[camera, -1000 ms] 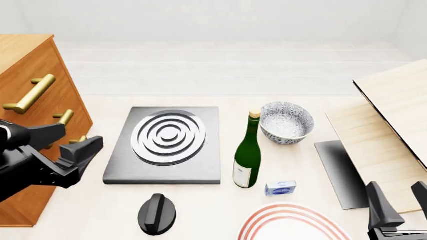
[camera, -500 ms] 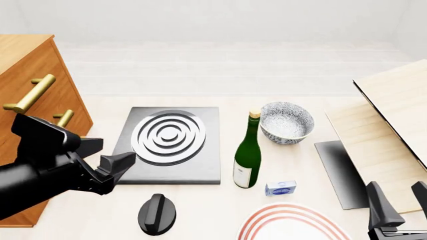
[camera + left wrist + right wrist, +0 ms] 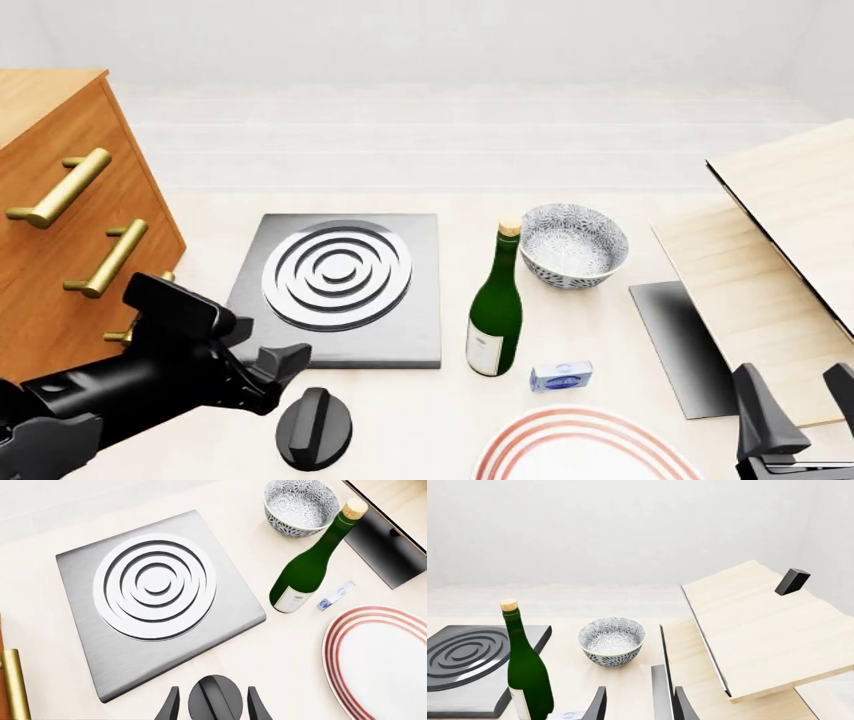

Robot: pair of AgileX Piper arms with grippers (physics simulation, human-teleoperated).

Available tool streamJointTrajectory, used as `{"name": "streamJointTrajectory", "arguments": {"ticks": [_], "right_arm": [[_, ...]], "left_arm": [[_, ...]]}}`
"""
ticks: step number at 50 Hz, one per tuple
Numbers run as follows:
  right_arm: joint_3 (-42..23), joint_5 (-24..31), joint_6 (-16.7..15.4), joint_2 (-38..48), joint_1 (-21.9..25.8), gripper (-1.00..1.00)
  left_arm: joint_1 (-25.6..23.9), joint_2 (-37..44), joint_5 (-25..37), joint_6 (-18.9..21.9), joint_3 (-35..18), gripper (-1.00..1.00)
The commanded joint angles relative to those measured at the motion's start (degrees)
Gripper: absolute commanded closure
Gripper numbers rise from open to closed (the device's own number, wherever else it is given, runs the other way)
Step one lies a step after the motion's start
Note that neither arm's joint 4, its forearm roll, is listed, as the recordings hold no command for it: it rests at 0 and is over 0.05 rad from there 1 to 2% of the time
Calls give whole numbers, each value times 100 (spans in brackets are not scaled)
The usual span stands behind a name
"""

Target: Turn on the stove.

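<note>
The knob (image 3: 315, 428) sits at the table's near edge, in front of the stove (image 3: 334, 288). The left gripper (image 3: 212, 707), spread wide, straddles it without contact; the right arm is well apart.

On the desk (image 3: 427, 410), the knob (image 3: 314, 428) sits in front of the stove (image 3: 336, 289). The bottle (image 3: 495, 306) stands right of the stove, and the bowl (image 3: 573, 246) sits behind the bottle.
</note>
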Motion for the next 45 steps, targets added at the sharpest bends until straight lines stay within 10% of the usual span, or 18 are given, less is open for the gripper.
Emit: {"name": "streamJointTrajectory", "arguments": {"ticks": [1,45], "right_arm": [[-7,22,0,-15,-1,-100],[-35,59,-1,-24,-1,-100]], "left_arm": [[-30,305,-436,-149,253,-100],[-120,1329,-1631,-465,722,-100]]}}
